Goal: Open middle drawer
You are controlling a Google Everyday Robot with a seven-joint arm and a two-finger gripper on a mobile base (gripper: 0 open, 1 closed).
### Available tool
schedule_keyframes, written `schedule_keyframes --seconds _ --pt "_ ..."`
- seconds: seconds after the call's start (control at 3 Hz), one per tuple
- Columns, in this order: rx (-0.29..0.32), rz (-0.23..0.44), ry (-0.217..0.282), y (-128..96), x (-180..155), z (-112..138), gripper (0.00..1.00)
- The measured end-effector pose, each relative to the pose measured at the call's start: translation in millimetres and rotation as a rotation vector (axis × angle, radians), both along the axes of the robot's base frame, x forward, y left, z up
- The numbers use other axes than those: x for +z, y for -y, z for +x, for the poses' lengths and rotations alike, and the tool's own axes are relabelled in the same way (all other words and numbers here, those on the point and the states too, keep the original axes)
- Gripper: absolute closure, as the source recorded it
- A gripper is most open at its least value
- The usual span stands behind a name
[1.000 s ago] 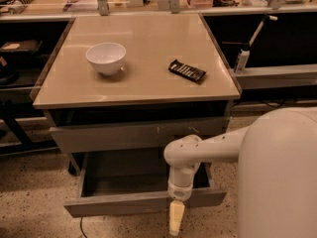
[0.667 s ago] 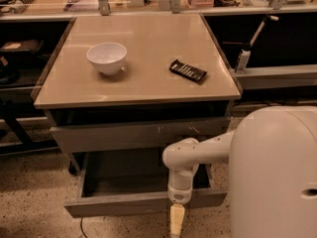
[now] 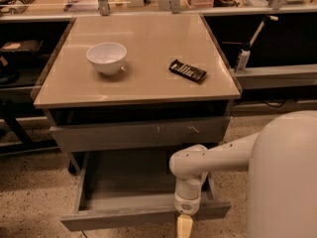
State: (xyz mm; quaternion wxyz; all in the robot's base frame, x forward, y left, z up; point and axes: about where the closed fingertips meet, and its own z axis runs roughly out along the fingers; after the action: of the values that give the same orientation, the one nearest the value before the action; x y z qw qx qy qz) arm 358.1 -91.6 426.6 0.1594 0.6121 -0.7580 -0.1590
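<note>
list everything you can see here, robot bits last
table: 1, tan top, centre
bowl: 1, white, on the table, left
packet: 1, black, on the table, right
upper drawer: 1, grey with white scratches, just under the tabletop
middle drawer: 1, grey, below it, pulled out
back bench items: several, too blurred to name
arm: 1, white, over the middle drawer's right side
pincer: 1, pale yellow, at the middle drawer's front edge, right of centre

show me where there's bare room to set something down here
Table top: bare between white bowl and dark packet, along the front edge, and behind them. The pulled-out middle drawer looks bare on its left; the gripper hangs over its front panel at right, crowding that corner.
</note>
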Motion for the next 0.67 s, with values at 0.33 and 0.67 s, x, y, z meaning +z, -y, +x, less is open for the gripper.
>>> schedule_keyframes --seconds 0.33,0.67 --pt "0.0 0.0 0.0 0 -1 0 0.0" --pt "-0.013 0.01 -0.026 9 11 -34 0.0"
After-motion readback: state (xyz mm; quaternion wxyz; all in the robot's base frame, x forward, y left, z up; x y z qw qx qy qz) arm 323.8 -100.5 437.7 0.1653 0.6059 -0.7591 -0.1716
